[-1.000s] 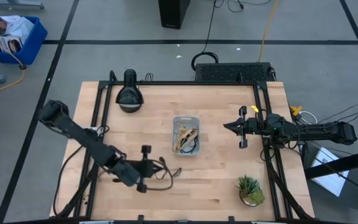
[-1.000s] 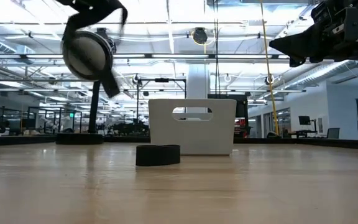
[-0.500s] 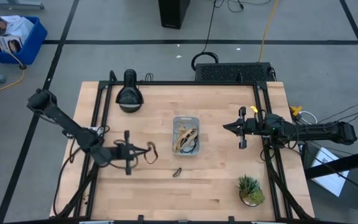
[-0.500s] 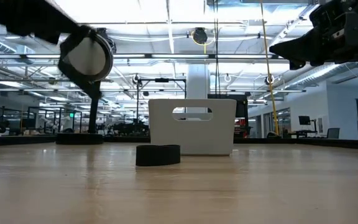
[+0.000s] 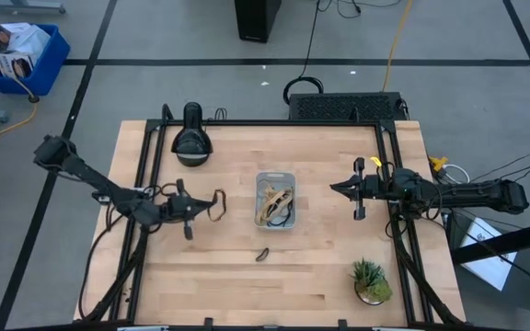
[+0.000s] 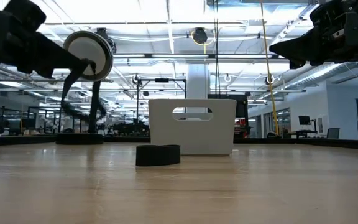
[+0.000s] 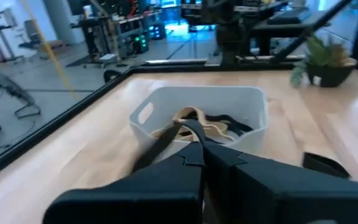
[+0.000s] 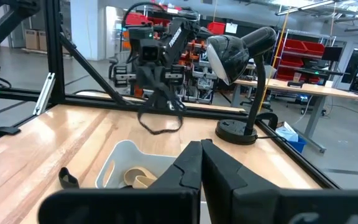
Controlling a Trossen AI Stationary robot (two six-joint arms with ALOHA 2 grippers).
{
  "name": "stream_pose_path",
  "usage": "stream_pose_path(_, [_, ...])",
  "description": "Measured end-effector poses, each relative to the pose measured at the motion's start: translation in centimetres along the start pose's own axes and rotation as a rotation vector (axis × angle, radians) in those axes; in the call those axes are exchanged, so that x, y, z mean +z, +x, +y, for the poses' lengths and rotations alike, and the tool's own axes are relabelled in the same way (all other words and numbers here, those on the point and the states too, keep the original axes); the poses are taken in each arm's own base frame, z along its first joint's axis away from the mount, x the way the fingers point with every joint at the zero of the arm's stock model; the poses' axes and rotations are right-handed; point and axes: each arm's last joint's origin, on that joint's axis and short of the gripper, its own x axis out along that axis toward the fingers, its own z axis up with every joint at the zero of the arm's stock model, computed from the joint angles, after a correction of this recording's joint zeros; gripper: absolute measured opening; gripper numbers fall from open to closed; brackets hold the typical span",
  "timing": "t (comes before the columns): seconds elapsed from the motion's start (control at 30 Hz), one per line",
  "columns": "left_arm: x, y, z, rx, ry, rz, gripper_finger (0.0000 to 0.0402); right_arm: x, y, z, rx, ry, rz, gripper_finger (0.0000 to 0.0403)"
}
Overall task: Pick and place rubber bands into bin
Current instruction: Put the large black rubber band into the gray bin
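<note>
My left gripper (image 5: 201,203) is shut on a dark rubber band (image 5: 215,204), above the table left of the bin. The band also shows in the left wrist view (image 7: 164,142) and the right wrist view (image 8: 161,119). The bin (image 5: 275,199), a pale translucent tray, rests on the table's middle with tan and dark bands inside (image 7: 199,121). Another black band (image 5: 261,254) lies flat on the table near the bin's near side. My right gripper (image 5: 337,187) is shut and empty, above the table right of the bin. My left gripper pinches the dark band's upper part (image 7: 185,127) between its two fingertips. The fingers are about level and point toward the table's right, at the bin. The band hangs slack below the fingers as a loop (image 8: 162,127), clear of the table.
A black desk lamp (image 5: 191,140) stands at the table's far left. A small potted plant (image 5: 371,281) stands near the near right corner. Black frame rails (image 5: 147,165) run along the table's left, far and right sides. A dark-blue crate (image 5: 24,57) sits on the floor.
My left gripper has gone from near the table's near edge toward its far edge, carrying the dark band lifted clear and hanging. The other black band has stayed on the table. My right gripper has kept still.
</note>
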Motion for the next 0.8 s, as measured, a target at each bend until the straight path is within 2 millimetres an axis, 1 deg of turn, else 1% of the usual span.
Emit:
stream_pose_path(0.07, [0.2,0.3,0.3,0.024,-0.026,-0.001,0.0001,0.0,0.0,0.0,0.0,0.0,0.0,0.0])
stream_pose_path(0.17, [1.4,1.0,0.7,0.037,-0.088,-0.022,0.0,0.0,0.0,0.0,0.0,0.0,0.0,0.0])
stream_pose_path(0.27, [3.0,2.0,0.7,-0.019,-0.083,-0.032,0.0,0.0,0.0,0.0,0.0,0.0,0.0,0.0])
stream_pose_path(0.37, [5.1,3.6,0.5,0.001,-0.034,-0.022,0.0,0.1,0.0,0.0,-0.001,0.0,-0.007,0.0])
stream_pose_path(0.47, [6.9,5.9,0.4,0.001,0.029,0.031,0.0,0.1,0.0,0.0,-0.002,-0.001,-0.015,0.0])
stream_pose_path(0.6, [8.9,9.8,0.3,-0.048,0.081,0.052,0.0,0.2,0.0,0.0,-0.003,-0.001,-0.022,0.0])
stream_pose_path(0.7, [9.8,12.8,0.2,-0.066,0.112,0.087,0.0,0.2,0.0,0.0,-0.002,-0.001,-0.02,0.0])
stream_pose_path(0.8, [9.9,15.6,0.4,-0.094,0.124,0.124,0.0,0.2,0.0,0.0,-0.002,-0.001,-0.017,0.0])
